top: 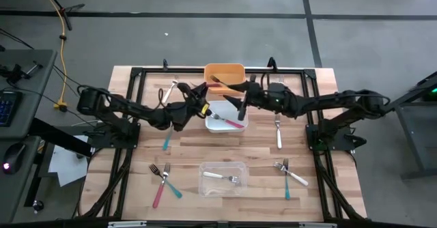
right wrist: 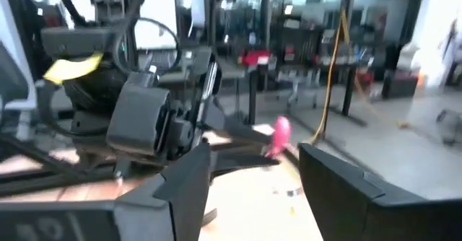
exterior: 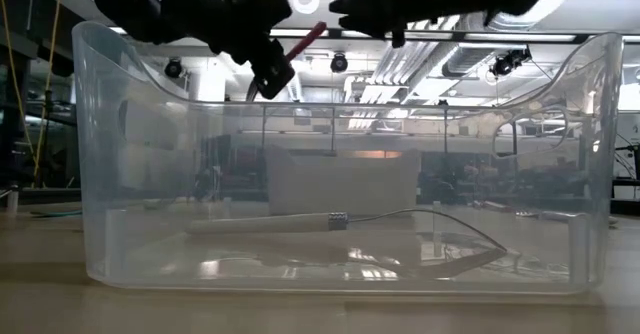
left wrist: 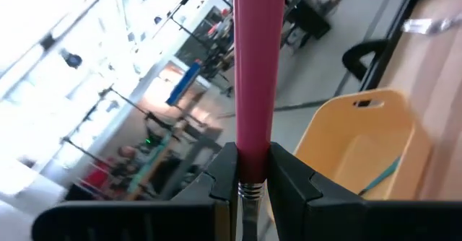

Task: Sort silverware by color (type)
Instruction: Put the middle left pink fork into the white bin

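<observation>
We hold a pink fork (left wrist: 258, 68) in our left gripper (left wrist: 253, 177), jaws clamped on its handle just above the metal neck, so the handle rises out past the fingers (left wrist: 292, 174). From above, that left gripper (top: 198, 98) hangs over the desk (top: 341, 180) between the orange bin (top: 224, 71) and the white bin (top: 235, 128), at about 11 o'clock from the white bin. The level camera shows the pink handle (exterior: 303, 42) tilted up toward 2 o'clock from the gripper (exterior: 272, 74).

Our right gripper (top: 239, 100) faces the left one from 3 o'clock, near it, above the white bin's 12 o'clock edge. Its jaws stand apart, with the pink handle tip (right wrist: 279, 136) seen between the fingers (right wrist: 173, 187) but farther off.

The orange bin holds a teal fork (left wrist: 379, 176). The white bin holds another pink fork (top: 227, 121). The clear bin (top: 222, 187), at 6 o'clock from the white bin, holds a white fork (top: 223, 177); its wall (exterior: 130, 154) fills the level view, the fork (exterior: 330, 221) lying flat on its floor.

Loose on the desk lie a pink and teal pair (top: 162, 181) at 9 o'clock from the clear bin, a teal fork (top: 166, 143), a white fork (top: 168, 92) near the far-left rail, a white fork (top: 278, 134) at 3 o'clock from the white bin, and two more (top: 289, 176) at 3 o'clock from the clear bin.
</observation>
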`<move>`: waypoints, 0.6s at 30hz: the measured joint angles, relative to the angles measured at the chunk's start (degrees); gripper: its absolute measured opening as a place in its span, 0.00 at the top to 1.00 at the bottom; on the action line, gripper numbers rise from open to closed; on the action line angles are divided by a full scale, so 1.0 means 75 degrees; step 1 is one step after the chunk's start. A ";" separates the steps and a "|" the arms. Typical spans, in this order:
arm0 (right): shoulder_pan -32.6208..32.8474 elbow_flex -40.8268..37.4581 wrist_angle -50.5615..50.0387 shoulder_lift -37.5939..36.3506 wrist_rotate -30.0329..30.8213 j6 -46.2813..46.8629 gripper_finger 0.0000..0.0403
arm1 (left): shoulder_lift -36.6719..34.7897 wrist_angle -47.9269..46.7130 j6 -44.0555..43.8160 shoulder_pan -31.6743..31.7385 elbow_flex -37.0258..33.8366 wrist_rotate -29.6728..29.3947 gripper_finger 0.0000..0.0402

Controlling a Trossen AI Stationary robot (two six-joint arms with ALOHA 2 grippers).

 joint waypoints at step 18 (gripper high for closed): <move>-0.1087 0.4115 -0.8037 0.0247 -0.2627 0.1844 0.50 | 0.1247 0.2432 0.5226 -0.0204 0.0284 0.0448 0.90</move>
